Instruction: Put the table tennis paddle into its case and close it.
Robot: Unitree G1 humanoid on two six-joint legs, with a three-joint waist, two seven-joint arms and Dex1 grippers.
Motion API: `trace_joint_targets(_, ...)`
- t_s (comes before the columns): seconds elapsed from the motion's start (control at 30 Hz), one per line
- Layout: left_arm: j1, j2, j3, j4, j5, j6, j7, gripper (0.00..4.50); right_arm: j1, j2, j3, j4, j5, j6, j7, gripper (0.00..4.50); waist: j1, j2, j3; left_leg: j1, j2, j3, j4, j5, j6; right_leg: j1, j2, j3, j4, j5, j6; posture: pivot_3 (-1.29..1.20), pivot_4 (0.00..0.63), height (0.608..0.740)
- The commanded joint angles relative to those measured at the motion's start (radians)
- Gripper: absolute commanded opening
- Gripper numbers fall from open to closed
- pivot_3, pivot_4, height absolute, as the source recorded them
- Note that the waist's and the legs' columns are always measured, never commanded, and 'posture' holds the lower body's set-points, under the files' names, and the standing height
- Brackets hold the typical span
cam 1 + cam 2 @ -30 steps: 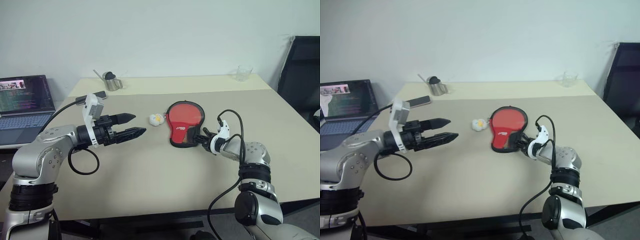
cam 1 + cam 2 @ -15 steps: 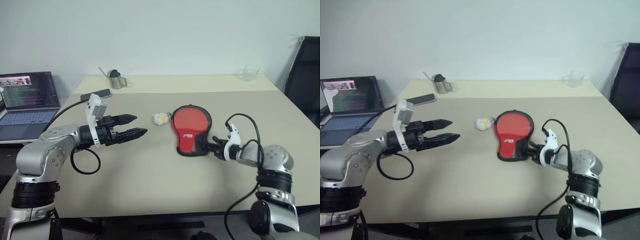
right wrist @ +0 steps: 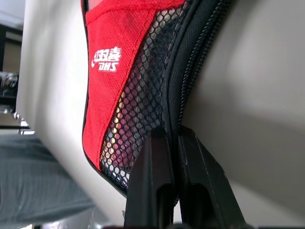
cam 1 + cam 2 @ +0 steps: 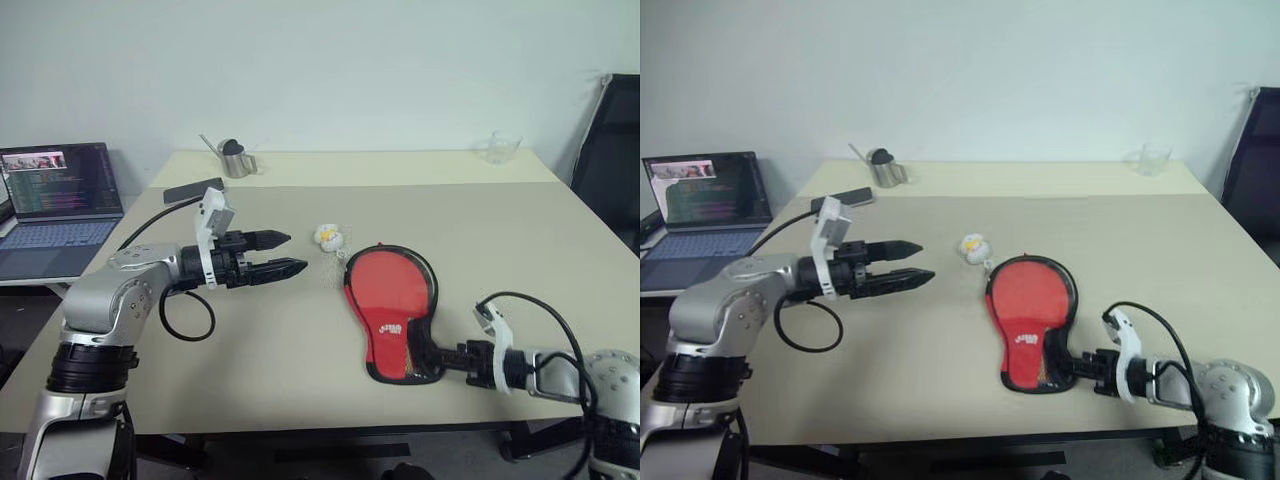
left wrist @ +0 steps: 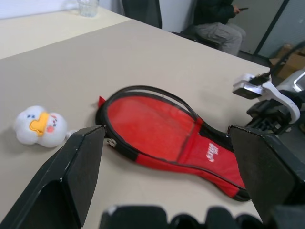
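Observation:
The red case [image 4: 392, 300] with black trim lies flat on the beige table [image 4: 270, 350], its narrow end toward the front edge. My right gripper [image 4: 428, 353] is shut on the black zippered edge at that narrow end, seen close in the right wrist view [image 3: 169, 136] beside the mesh pocket [image 3: 143, 109]. A tan patch shows through the mesh; the rest of the paddle is hidden. The round end's rim [image 5: 143, 89] stands slightly lifted. The white ball charm [image 4: 329, 236] lies just beyond the case. My left gripper [image 4: 292, 252] hovers open to the left of the case, pointing at it.
An open laptop [image 4: 60, 195] sits on a side surface at far left. A dark phone [image 4: 193, 190] and a metal cup [image 4: 234, 160] are at the back left, a glass [image 4: 499, 146] at the back right. A black chair [image 4: 610, 150] stands at the right. A seated person [image 5: 217, 19] is across the room.
My right gripper has drawn back toward the table's front edge, dragging the case with it; the ball charm followed a little. The left gripper stays open, hardly moved.

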Motion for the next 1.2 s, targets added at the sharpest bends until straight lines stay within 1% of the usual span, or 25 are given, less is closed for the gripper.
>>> trace_joint_targets(0.03, -0.034, -0.003, 0.002, 0.013, 0.014, -0.027, -0.014, 4.50, 0.092, -0.019, 0.038, -0.081, 0.124, 0.039, -0.013, 0.04, 0.001, 0.000, 0.000, 0.000, 0.000, 0.000, 0.000, 0.000, 0.000, 0.000, 0.000, 0.000, 0.000, 0.000, 0.000, 0.00, 0.150, 0.740)
trace_joint_targets(0.13, -0.039, -0.010, -0.004, 0.019, 0.019, -0.028, -0.019, 4.50, 0.136, -0.033, 0.050, -0.118, 0.180, 0.039, -0.030, 0.04, 0.002, 0.000, 0.000, 0.000, 0.000, 0.000, 0.000, 0.000, 0.000, 0.000, 0.000, 0.000, 0.000, 0.000, 0.000, 0.00, 0.150, 0.740)
trace_joint_targets(0.27, -0.050, -0.022, -0.011, 0.026, 0.027, -0.029, -0.026, 4.50, 0.151, -0.053, 0.048, -0.129, 0.236, 0.039, -0.057, 0.04, 0.001, 0.000, 0.000, 0.000, 0.000, 0.000, 0.000, 0.000, 0.000, 0.000, 0.001, 0.000, 0.000, 0.000, 0.000, 0.00, 0.150, 0.740)
trace_joint_targets(0.43, -0.054, -0.028, -0.012, 0.030, 0.033, -0.031, -0.029, 4.50, 0.126, -0.056, 0.057, -0.104, 0.245, 0.037, -0.086, 0.04, 0.000, -0.001, 0.000, 0.000, 0.001, 0.000, 0.000, 0.000, 0.000, 0.000, 0.001, 0.000, 0.000, 0.000, 0.000, 0.00, 0.150, 0.740)
trace_joint_targets(0.63, -0.049, -0.030, -0.008, 0.026, 0.039, -0.034, -0.028, 4.50, 0.104, -0.077, 0.091, -0.130, 0.204, 0.011, -0.077, 0.04, 0.000, -0.001, 0.000, 0.000, 0.001, 0.000, 0.001, 0.000, 0.000, 0.000, 0.002, 0.000, 0.001, 0.000, 0.000, 0.00, 0.150, 0.740)
trace_joint_targets(0.73, -0.048, -0.031, -0.006, 0.026, 0.042, -0.034, -0.026, 4.50, 0.092, -0.095, 0.098, -0.126, 0.197, -0.004, -0.057, 0.72, 0.000, -0.001, 0.000, 0.001, 0.002, 0.000, 0.001, 0.000, 0.000, 0.000, 0.002, 0.000, 0.001, 0.000, 0.000, 0.00, 0.150, 0.740)
trace_joint_targets(0.87, -0.047, -0.031, -0.005, 0.026, 0.046, -0.036, -0.025, 4.50, 0.089, -0.114, 0.109, -0.123, 0.196, -0.014, -0.030, 2.03, 0.001, -0.001, 0.000, 0.001, 0.002, 0.000, 0.001, 0.000, 0.000, 0.001, 0.002, 0.000, 0.001, 0.000, 0.000, 0.00, 0.150, 0.740)
trace_joint_targets(0.97, -0.045, -0.031, -0.003, 0.028, 0.048, -0.037, -0.022, 4.50, 0.080, -0.129, 0.107, -0.119, 0.192, -0.023, -0.011, 3.11, 0.001, -0.001, -0.001, 0.001, 0.002, 0.000, 0.001, 0.000, 0.000, 0.002, 0.002, 0.000, 0.001, 0.000, 0.000, 0.00, 0.150, 0.740)
trace_joint_targets(1.0, -0.045, -0.031, -0.003, 0.029, 0.050, -0.038, -0.021, 4.50, 0.074, -0.139, 0.104, -0.117, 0.190, -0.027, 0.001, 3.39, 0.001, -0.001, -0.001, 0.002, 0.002, 0.000, 0.001, 0.000, 0.000, 0.002, 0.002, 0.000, 0.001, 0.000, 0.000, 0.00, 0.150, 0.740)
trace_joint_targets(1.1, -0.042, -0.028, 0.003, 0.033, 0.054, -0.045, -0.019, 4.50, 0.057, -0.202, 0.093, -0.108, 0.158, -0.046, 0.054, 4.38, 0.002, -0.001, -0.001, 0.003, 0.002, 0.000, 0.002, 0.000, 0.001, 0.004, 0.002, 0.000, 0.001, 0.001, 0.001, 0.00, 0.150, 0.740)
trace_joint_targets(1.13, -0.041, -0.027, 0.007, 0.033, 0.055, -0.047, -0.016, 4.50, 0.058, -0.240, 0.100, -0.118, 0.131, -0.064, 0.080, 4.45, 0.002, -0.001, -0.001, 0.004, 0.001, 0.000, 0.002, 0.000, 0.001, 0.005, 0.002, 0.000, 0.001, 0.001, 0.002, 0.00, 0.150, 0.740)
trace_joint_targets(1.2, -0.046, -0.023, 0.021, 0.033, 0.051, -0.048, -0.010, 4.50, 0.082, -0.363, 0.088, -0.169, 0.071, -0.133, 0.182, 4.45, 0.005, -0.001, 0.000, 0.004, 0.001, 0.000, 0.002, 0.000, 0.001, 0.006, 0.002, -0.001, 0.001, 0.001, 0.002, 0.00, 0.150, 0.740)
